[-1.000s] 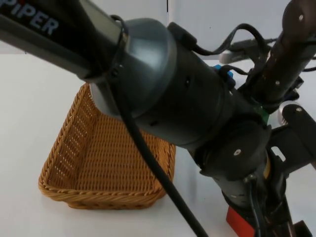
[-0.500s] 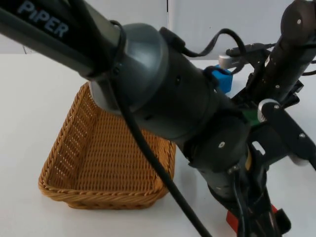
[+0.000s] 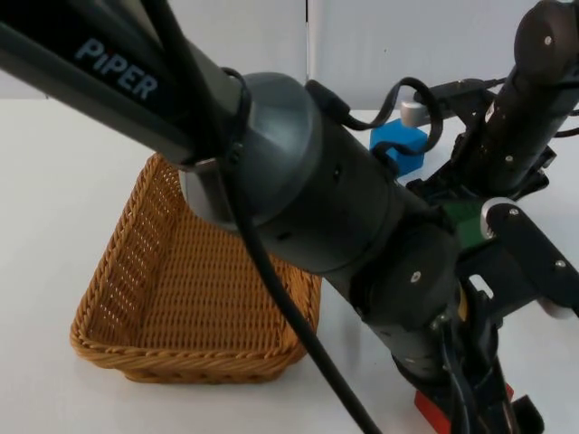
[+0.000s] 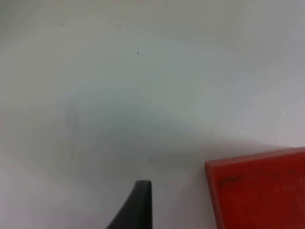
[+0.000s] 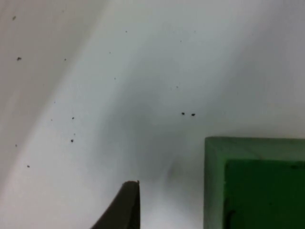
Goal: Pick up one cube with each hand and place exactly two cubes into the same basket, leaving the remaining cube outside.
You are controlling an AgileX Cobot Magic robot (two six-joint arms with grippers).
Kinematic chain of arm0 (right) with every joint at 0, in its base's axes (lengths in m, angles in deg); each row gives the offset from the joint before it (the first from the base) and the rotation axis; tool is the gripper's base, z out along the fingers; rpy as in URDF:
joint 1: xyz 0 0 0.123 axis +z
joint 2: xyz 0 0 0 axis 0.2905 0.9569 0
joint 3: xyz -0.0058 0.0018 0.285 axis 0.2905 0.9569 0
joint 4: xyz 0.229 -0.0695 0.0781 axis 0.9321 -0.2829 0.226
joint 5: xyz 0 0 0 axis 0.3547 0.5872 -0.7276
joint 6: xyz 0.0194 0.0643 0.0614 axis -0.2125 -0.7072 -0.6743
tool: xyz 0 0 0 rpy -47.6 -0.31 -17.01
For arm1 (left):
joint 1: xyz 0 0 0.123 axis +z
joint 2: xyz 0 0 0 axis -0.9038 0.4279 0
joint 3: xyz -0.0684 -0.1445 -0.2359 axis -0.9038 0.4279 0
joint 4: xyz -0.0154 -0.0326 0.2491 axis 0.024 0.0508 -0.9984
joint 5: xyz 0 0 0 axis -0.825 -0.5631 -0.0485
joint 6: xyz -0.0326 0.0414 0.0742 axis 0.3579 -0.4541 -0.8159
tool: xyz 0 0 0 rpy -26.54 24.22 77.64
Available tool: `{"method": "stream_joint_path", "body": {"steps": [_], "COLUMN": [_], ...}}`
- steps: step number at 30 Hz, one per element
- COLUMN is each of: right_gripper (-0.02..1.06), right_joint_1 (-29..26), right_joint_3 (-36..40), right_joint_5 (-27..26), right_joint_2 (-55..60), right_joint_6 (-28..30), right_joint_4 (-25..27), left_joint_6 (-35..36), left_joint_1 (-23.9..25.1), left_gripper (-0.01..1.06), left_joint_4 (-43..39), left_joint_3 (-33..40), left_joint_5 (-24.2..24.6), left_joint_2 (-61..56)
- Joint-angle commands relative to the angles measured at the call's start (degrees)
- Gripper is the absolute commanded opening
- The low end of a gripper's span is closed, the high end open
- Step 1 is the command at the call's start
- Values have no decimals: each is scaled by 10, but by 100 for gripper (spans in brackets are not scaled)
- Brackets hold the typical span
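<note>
The wicker basket (image 3: 194, 289) sits at the lower left of the top view on the white table (image 3: 54, 163), a shallow rectangular tray of tan woven cane with a braided rim, and what can be seen of its inside holds nothing.

The red cube (image 3: 434, 411) lies at the bottom edge of the top view, right of centre, mostly covered by the left arm; in the left wrist view it is a flat, matte red block (image 4: 259, 191) with sharp straight edges, resting on the table just beside the black fingertip. The left gripper (image 3: 507, 418) is down at that cube at the lower right of the top view; whether its fingers are spread or pinching cannot be told.

The green cube (image 3: 466, 221) peeks out right of centre between the two arms; in the right wrist view it is a green block (image 5: 255, 183) with a paler raised border around a darker face. The right gripper sits just beside it there, its finger spacing unreadable.

The blue cube (image 3: 398, 147), smooth and bright, lies above centre, near the green one and well apart from the red.
</note>
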Motion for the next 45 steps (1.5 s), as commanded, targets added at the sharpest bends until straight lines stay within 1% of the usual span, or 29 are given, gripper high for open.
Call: {"method": "stream_joint_path", "body": {"steps": [1,2,3,6,8,9,10,12,13,14,15,16,18,19,23,24,25,33,36,38,42,43,45], "right_gripper": [104,102,102,98,93,93,89,79,72,72,59,51,32,32,3,3,0,0,0,0,0,0,0], "right_joint_1": [-1,-1,-1,-1,-1,-1,-1,-1,-1,-1,-1,-1,-1,-1,-1,-1,-1,-1,-1,-1,-1,-1,-1], "right_joint_3": [-4,-4,-4,-4,-4,-4,-4,-4,-4,-4,-4,-4,-4,-4,-4,-4,-4,-4,-4,-4,-4,-4,-4], "right_joint_5": [-1,0,0,3,7,7,7,10,10,10,10,13,22,22,34,34,34,38,40,41,48,48,48], "right_joint_2": [-2,-2,-2,-2,-2,-2,-2,-2,-2,-2,-2,-2,-2,-2,-16,-16,-23,-109,-159,-177,-238,-238,-257], "right_joint_6": [6,9,9,9,9,9,9,9,9,9,9,9,9,9,9,9,9,9,9,9,9,9,9], "right_joint_4": [-4,-4,-4,-4,-4,-4,-4,-9,-12,-12,-22,-26,-26,-26,-26,-26,-26,-26,-25,-25,-25,-25,-25], "left_joint_6": [-2,-2,-2,-2,0,0,0,0,0,0,0,0,0,0,0,0,0,0,0,0,0,0,0], "left_joint_1": [-2,-2,-2,-2,-2,-2,-2,-2,-2,-2,-2,-2,-2,-2,-2,-2,-2,-2,-2,-2,-2,-2,-2], "left_gripper": [91,88,88,73,59,59,53,38,31,31,21,14,1,1,0,0,0,0,0,0,0,0,0], "left_joint_4": [15,16,16,18,18,18,18,19,19,19,19,18,18,18,16,16,16,15,15,15,15,15,15], "left_joint_3": [-3,-3,-3,-3,-2,-2,-2,-2,-2,-2,-2,-2,-3,-3,-3,-3,-3,-3,-3,-3,-3,-3,-3], "left_joint_5": [-5,-5,-5,-6,-6,-6,-6,-5,-4,-4,-4,-4,-5,-5,-2,-2,-2,4,26,29,71,71,88], "left_joint_2": [-1,-1,-1,3,12,12,19,27,29,29,29,29,29,29,28,28,27,-12,-53,-59,-110,-110,-131]}}
